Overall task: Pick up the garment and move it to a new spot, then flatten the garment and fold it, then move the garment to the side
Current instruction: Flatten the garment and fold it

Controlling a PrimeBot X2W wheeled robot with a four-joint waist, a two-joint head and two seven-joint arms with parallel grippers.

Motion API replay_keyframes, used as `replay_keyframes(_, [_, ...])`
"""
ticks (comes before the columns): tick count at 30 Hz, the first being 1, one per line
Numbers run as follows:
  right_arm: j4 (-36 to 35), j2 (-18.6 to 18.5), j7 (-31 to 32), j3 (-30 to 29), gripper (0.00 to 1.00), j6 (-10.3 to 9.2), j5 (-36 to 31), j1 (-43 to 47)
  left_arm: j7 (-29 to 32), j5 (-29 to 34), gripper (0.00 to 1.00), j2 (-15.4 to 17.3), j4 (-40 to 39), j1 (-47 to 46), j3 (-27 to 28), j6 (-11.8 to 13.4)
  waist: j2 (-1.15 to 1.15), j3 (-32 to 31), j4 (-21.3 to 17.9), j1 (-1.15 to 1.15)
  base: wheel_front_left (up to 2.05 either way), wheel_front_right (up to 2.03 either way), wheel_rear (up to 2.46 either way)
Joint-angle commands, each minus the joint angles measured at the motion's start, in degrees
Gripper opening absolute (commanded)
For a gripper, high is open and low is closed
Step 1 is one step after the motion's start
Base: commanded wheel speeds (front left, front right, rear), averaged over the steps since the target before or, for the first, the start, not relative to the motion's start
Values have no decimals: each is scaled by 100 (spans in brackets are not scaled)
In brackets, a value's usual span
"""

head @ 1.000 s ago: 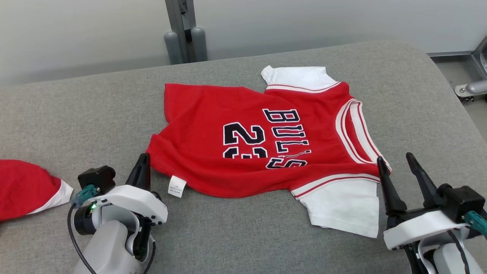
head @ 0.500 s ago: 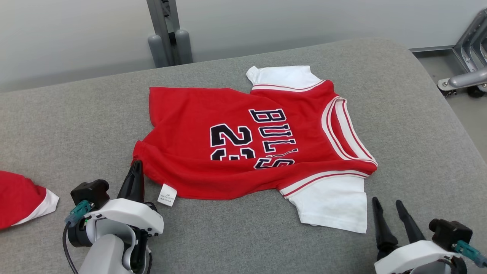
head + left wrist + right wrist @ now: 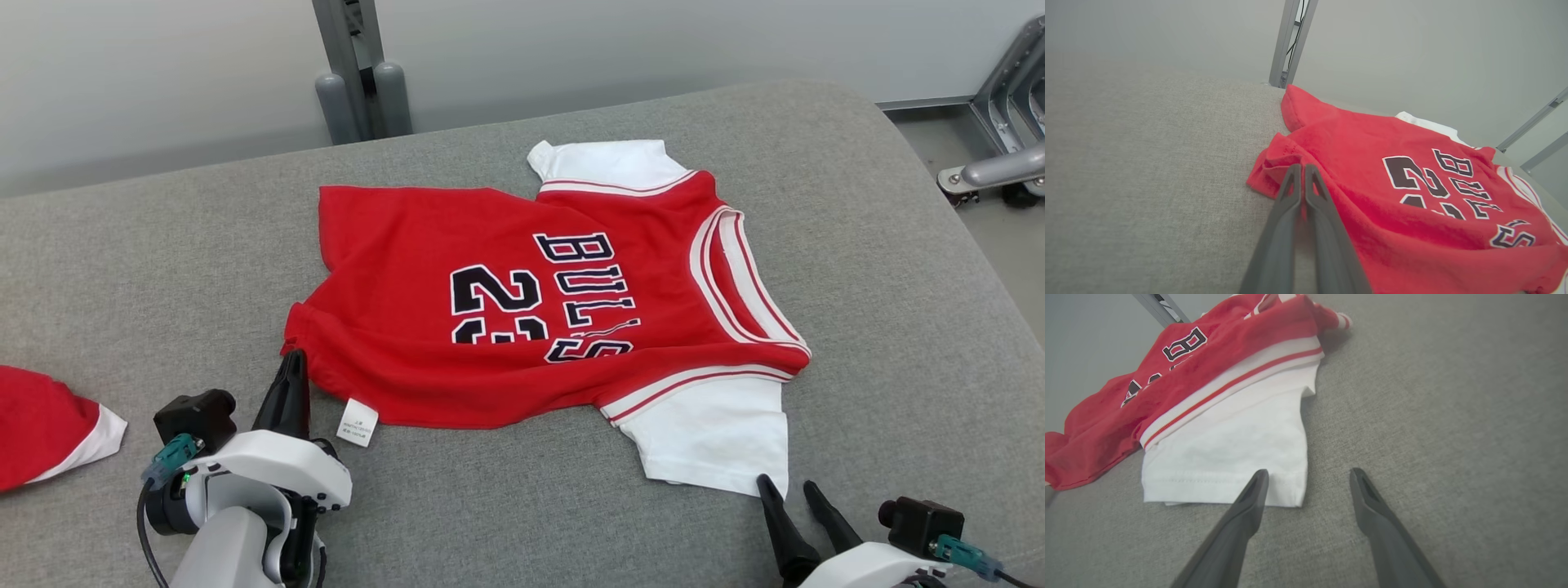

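1. The red shirt [image 3: 522,310] is laid mid-frame on the grey table [image 3: 882,245].
2. Its lower-left corner is pinched by the left claw [image 3: 290,363].
3. The right claw [image 3: 786,483] is held open, lower right.

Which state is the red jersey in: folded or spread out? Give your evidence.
Spread out, though rumpled: the jersey lies open, both white sleeves showing, its hem bunched at the left hand.

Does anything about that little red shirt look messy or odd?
Yes. The jersey isn't flat: its hem corner is bunched at the shut left gripper, a care label pokes out, and a fold hides part of the 23.
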Motion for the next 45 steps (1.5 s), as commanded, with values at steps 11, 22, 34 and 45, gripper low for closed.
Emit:
replay_keyframes(11, [-72, -248, -17, 299, 0, 1, 460, -247, -20, -23, 0, 21, 60, 98, 147, 69, 0, -163, 119, 0, 0, 0, 0])
replay_keyframes(22, [-1116, -658, -16, 50, 0, 2, 1115, -687, 260, -1226, 0, 14, -131, -68, -151, -410, 0, -400, 223, 0, 0, 0, 0])
replay_keyframes(34, [-1492, -1121, 319, -182, 0, 2, 1836, -2414, 1232, -2965, 0, 94, -1286, -682, 48, -422, 0, -773, 406, 0, 0, 0, 0])
replay_keyframes(45, [-1198, -1212, 780, -272, 0, 2, 1969, -3825, 1111, -2994, 0, 97, -2086, -1538, 299, 154, 0, -618, 597, 0, 0, 0, 0])
